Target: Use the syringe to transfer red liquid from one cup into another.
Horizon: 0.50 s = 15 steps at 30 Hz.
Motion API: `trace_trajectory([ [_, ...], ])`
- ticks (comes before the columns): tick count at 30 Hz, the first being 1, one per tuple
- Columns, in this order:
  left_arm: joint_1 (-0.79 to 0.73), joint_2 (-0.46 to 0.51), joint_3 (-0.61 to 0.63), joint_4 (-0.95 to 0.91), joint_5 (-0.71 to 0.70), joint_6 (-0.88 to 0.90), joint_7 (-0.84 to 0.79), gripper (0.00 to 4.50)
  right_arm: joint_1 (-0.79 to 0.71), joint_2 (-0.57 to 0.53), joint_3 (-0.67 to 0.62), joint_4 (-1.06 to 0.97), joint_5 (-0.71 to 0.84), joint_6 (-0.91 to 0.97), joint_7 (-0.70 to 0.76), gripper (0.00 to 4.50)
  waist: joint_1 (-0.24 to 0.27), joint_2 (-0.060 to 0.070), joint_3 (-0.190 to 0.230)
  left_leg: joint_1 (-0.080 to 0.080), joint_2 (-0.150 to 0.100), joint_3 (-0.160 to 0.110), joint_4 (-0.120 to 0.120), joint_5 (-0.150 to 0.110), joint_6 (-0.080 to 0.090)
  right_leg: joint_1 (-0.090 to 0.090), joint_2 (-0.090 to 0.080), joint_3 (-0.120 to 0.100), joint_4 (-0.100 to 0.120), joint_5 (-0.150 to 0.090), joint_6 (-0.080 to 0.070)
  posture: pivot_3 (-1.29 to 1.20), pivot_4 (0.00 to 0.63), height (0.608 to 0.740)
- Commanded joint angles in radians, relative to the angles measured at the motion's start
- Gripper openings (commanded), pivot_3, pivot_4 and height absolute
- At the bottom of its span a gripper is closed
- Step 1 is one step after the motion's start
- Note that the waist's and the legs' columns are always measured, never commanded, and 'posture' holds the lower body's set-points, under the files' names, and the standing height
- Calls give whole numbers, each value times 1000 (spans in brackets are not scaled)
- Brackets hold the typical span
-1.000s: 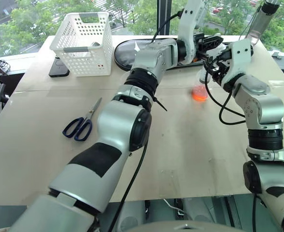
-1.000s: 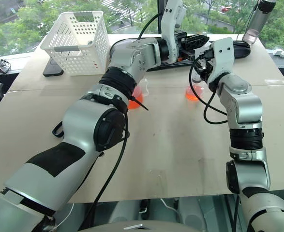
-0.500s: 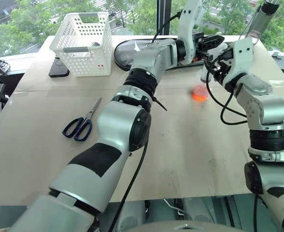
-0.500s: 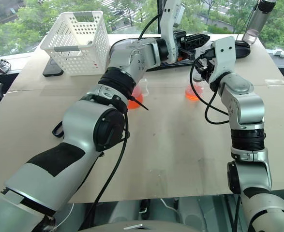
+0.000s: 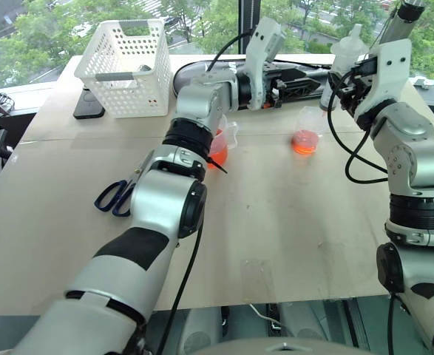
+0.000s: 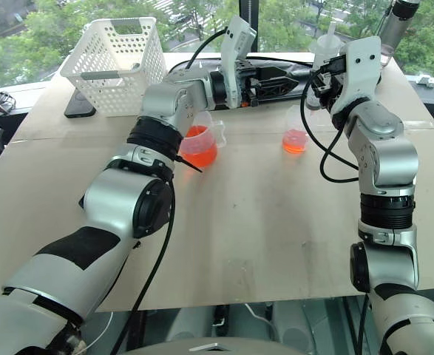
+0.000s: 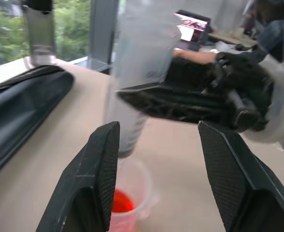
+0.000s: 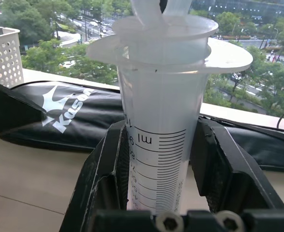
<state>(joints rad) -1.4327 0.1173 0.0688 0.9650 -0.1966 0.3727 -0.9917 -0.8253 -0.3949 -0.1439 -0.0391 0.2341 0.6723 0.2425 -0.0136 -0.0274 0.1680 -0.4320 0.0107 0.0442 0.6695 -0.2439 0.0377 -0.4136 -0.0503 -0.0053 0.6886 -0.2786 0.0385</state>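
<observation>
My right gripper [image 5: 347, 78] is shut on the clear syringe [image 5: 341, 58] and holds it upright by the barrel, plunger end on top; the printed scale [image 8: 158, 145] shows between its fingers [image 8: 108, 164]. In the left wrist view the syringe [image 7: 137, 72] hangs just above the smaller cup [image 7: 127, 203]. This cup [image 5: 305, 138] stands on the table with a little red liquid [image 5: 304, 145] in it. To its left stands the handled measuring cup [image 5: 220, 144], with more red liquid. My left gripper [image 5: 299, 76] is open, level, pointing at the syringe and apart from it.
A white basket [image 5: 124, 63] and a dark phone [image 5: 89, 103] sit at the back left. A black bag [image 5: 202, 74] lies along the far edge, with a bottle [image 5: 401, 18] at the far right. Blue-handled scissors [image 5: 117, 194] lie on the left.
My left gripper has opened and drawn back to the left, away from the syringe. My right gripper has risen a little with the syringe. The measuring cup is now uncovered.
</observation>
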Motion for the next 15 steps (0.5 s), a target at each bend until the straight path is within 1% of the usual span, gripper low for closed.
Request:
trace_trajectory([
  [1,-39,-35,11,-4,-13,-47,53,2662,-34,-14,-5,-53,-2,-25,5,1386,7,0,0,-1,0,0,0,0,0,0,0,-1,0,0,0,0,150,724],
  [7,-88,-77,31,46,-29,-81,84,2662,-27,-12,9,-66,-6,-21,9,1385,2,0,0,-1,-1,-1,0,0,0,0,0,-1,0,0,0,0,150,724],
  [15,-120,-88,39,99,-25,-131,105,2662,-14,-9,16,-97,-6,-11,9,1385,-3,0,0,0,0,0,0,0,0,0,0,0,0,0,0,0,150,724],
])
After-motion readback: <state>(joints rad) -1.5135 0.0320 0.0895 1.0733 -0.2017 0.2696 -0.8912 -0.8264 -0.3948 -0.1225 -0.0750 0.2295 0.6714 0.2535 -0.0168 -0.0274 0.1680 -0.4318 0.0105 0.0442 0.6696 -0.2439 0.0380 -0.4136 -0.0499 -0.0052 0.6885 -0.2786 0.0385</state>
